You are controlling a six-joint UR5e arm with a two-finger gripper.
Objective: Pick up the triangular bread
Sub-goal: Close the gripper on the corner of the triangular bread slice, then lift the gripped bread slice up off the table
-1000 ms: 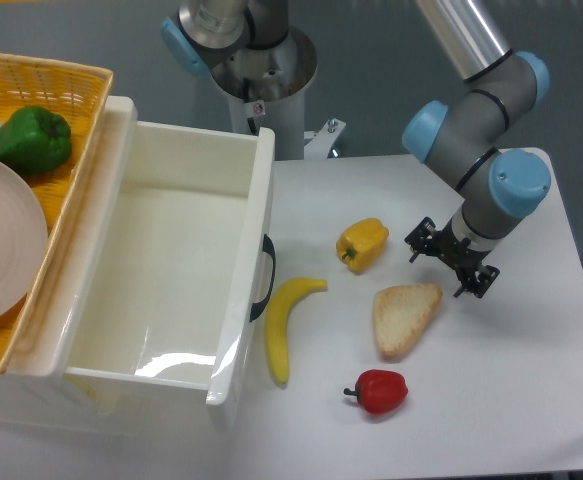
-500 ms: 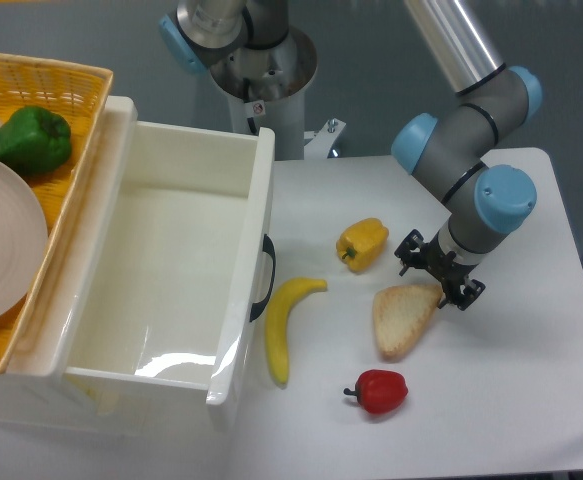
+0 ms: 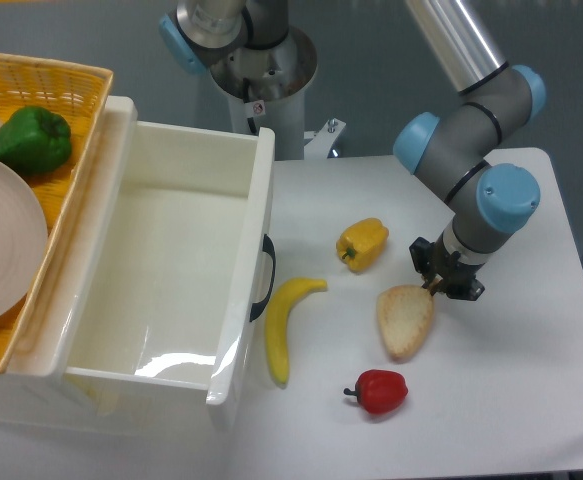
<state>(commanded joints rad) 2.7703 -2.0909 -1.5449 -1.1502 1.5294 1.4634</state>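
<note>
Gripper (image 3: 439, 287) sits low at the upper right corner of the bread (image 3: 406, 321), fingers drawn together on that corner, so it looks clamped on the crust edge. Bread lies on the white table (image 3: 531, 380), right of centre, its narrow end pointing down toward the red pepper (image 3: 378, 391). It looks slightly tipped where the gripper has it, hard to be sure. Arm comes in from the top right, blue-capped wrist joint directly above the gripper.

Yellow pepper (image 3: 363, 243) is up and left of the bread, near but apart. Banana (image 3: 286, 327) lies left of the bread, curved, stem end pointing up toward the yellow pepper. Red pepper is just below the bread, not touching.

White bin (image 3: 261, 220) takes up the left half of the table, black handle on its right wall. Yellow basket (image 3: 66, 85) sits at the far left with a green pepper (image 3: 33, 139) and a pale plate (image 3: 1, 240) in it.
</note>
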